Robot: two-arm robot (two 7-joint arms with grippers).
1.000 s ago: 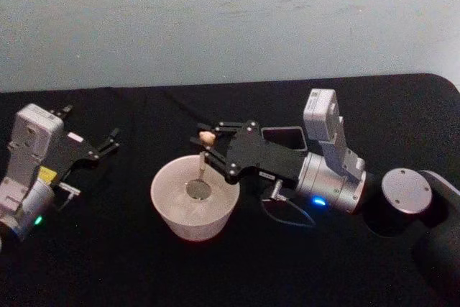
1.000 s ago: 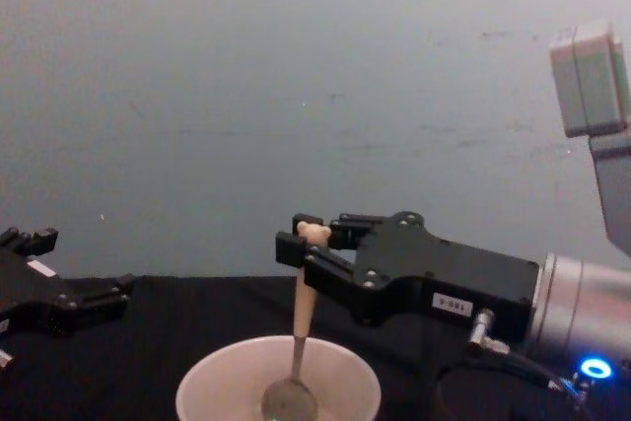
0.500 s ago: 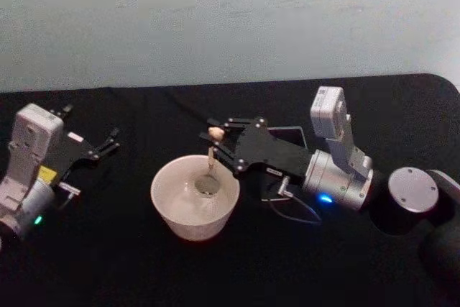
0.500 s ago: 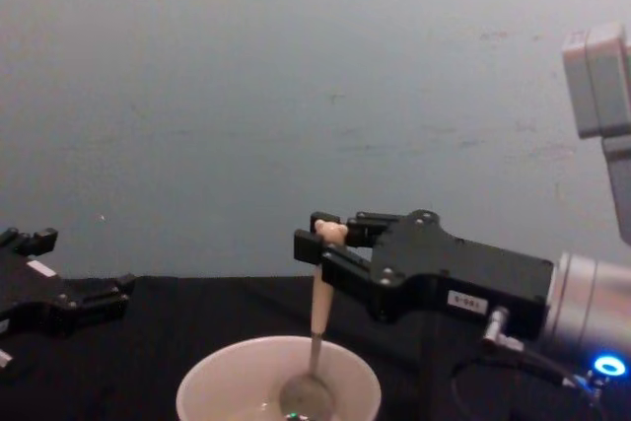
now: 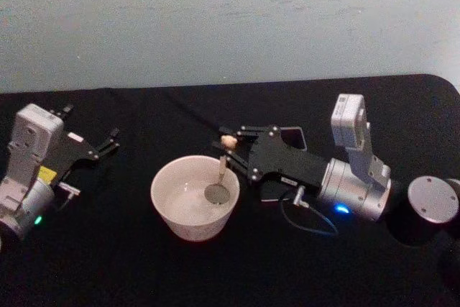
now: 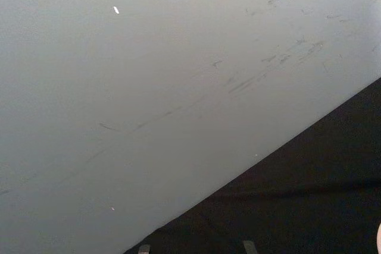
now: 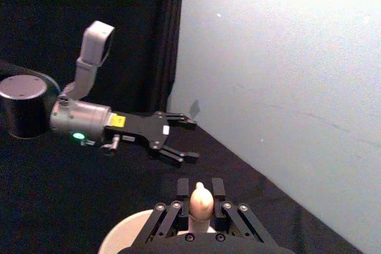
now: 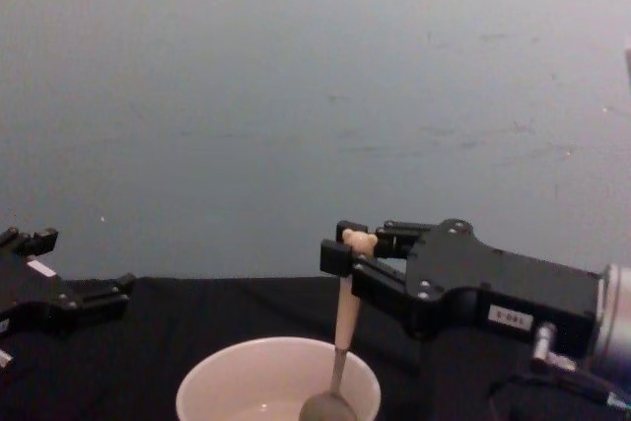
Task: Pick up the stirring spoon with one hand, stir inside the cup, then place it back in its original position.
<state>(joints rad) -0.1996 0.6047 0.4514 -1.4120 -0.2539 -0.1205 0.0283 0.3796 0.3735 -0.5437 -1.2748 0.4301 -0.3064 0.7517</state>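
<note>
- Worktop (image 5: 129, 249): open between the left gripper (image 5: 92, 124) and the cup (image 5: 188, 210); open along the near strip.
- Cup mouth: right side taken by the stirring spoon (image 5: 216, 192), pinched in the right gripper (image 5: 228, 143).
- Holder (image 5: 291, 130): far right of the cup, with the right gripper across its near side.

The light is dim and even. The pale wall (image 5: 215, 19) is the brightest surface, washing out to near white in the right wrist view. The black tablecloth (image 5: 144, 264) swallows shadows. The cup (image 5: 183, 213) shows pale against it, and the metal bowl of the stirring spoon (image 5: 221, 170) gives a dull sheen. A blue lamp (image 5: 338, 210) glows on the right, a green lamp (image 5: 37, 219) on the left.
</note>
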